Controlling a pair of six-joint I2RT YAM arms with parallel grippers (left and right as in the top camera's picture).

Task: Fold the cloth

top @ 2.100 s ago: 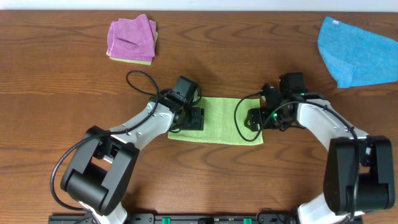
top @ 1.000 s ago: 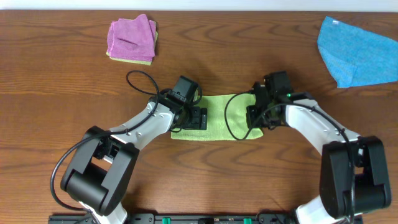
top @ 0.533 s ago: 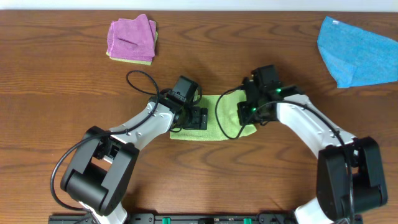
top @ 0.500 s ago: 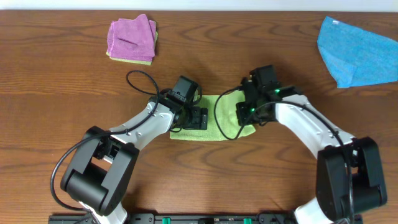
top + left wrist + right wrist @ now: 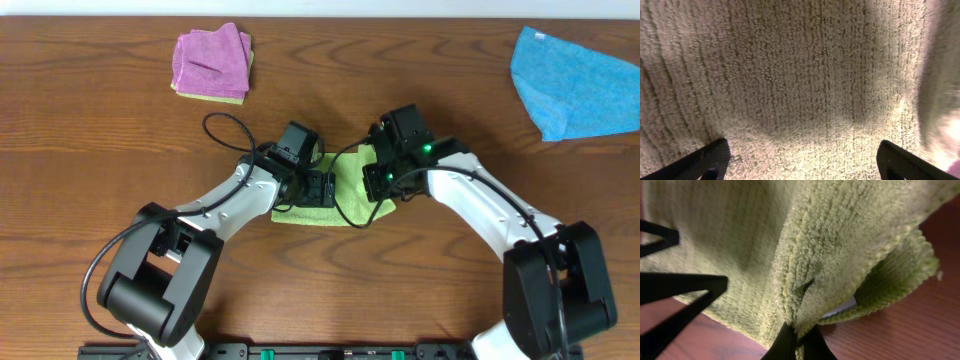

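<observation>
The brown table [image 5: 100,120] carries several cloths, and only one of them is my job. The bright blue cloth [image 5: 575,80] lies spread at the far right corner and the folded pink-purple cloth [image 5: 210,62] sits at the far left, both well apart from my arms. The cloth [image 5: 355,190], lime green, lies at the middle of the table between my two wrists. My right tool [image 5: 799,339] is pinched shut on its edge, and the pile rises from the fingertips in a raised fold leaning toward my left side, which I judge is how that half gets laid over the other. My left tool [image 5: 318,190] stands spread wide over the flat left part with nothing between its fingers. I judge it is placed to steady that side, though I cannot tell whether it presses the pile or merely hovers. From overhead my arms and a cable cover much of the cloth, so its true outline is hidden. A small white patch [image 5: 840,307] under the lifted layer may be the tag. A pale blur at the right margin of my left wrist view I cannot identify.
</observation>
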